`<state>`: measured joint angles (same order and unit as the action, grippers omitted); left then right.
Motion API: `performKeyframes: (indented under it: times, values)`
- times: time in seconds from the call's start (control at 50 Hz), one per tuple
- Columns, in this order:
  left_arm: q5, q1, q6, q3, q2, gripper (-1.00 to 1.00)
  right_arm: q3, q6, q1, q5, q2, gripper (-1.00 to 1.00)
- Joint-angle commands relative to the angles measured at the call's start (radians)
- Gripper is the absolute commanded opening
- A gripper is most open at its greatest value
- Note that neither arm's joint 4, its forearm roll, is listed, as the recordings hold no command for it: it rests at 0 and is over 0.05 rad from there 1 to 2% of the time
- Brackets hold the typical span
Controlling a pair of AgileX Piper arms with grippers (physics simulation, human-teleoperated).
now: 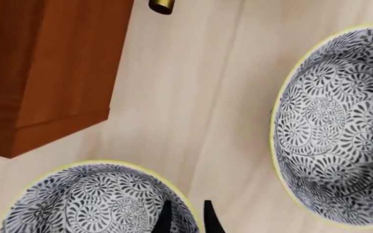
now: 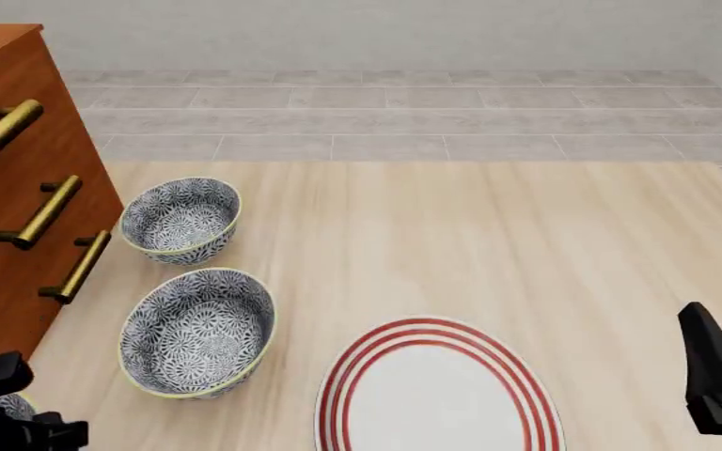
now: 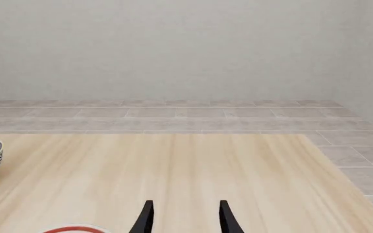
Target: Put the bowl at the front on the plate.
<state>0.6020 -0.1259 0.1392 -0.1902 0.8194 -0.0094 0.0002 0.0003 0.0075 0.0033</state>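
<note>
The bowl [image 1: 89,204] at the front is white with a dense dark pattern and a yellow-green rim. In the front view only a sliver of the bowl [image 2: 7,406] shows at the bottom left, under my left arm [image 2: 16,423]. My left gripper [image 1: 186,218] straddles its rim, one finger inside and one outside, drawn close onto the wall. The plate [image 2: 431,395], white with red rings, lies at the front centre, and its edge [image 3: 76,228] shows in the right wrist view. My right gripper [image 3: 185,218] stands open and empty at the table's right [image 2: 718,381].
Two near-identical bowls stand behind the front one: a middle bowl [image 2: 198,331], also seen as [image 1: 342,126], and a back bowl [image 2: 180,218]. A brown drawer cabinet [image 2: 10,207] with brass handles [image 2: 48,211] stands along the left, its corner [image 1: 44,77] close to the gripper.
</note>
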Motion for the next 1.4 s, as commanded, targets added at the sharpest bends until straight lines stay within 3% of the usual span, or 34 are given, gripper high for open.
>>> performKeyframes:
  times: [0.02, 0.34, 0.4, 0.58, 0.8, 1.04, 1.4]
  values:
    - [0.016, 0.014, 0.025, 0.007, -0.02, -1.0, 0.002, 0.0, 0.0, -0.002, 0.0, 1.0]
    - [0.191, 0.06, 0.073, -0.048, -0.158, -1.0, 0.002, 0.0, 0.0, -0.003, 0.0, 1.0]
    - [0.246, 0.104, 0.13, -0.072, -0.202, -1.0, 0.002, 0.0, 0.0, -0.003, 0.0, 1.0]
    - [0.325, 0.157, 0.175, -0.115, -0.264, -1.0, 0.002, 0.0, 0.0, -0.003, 0.0, 1.0]
    - [0.359, 0.206, 0.215, -0.165, -0.293, -1.0, 0.002, 0.0, 0.0, -0.003, 0.0, 1.0]
    - [0.323, 0.234, 0.209, -0.245, -0.249, -1.0, 0.002, 0.0, 0.0, -0.003, 0.0, 1.0]
    - [0.286, 0.297, 0.232, -0.289, -0.225, -1.0, 0.002, 0.0, 0.0, -0.003, 0.0, 1.0]
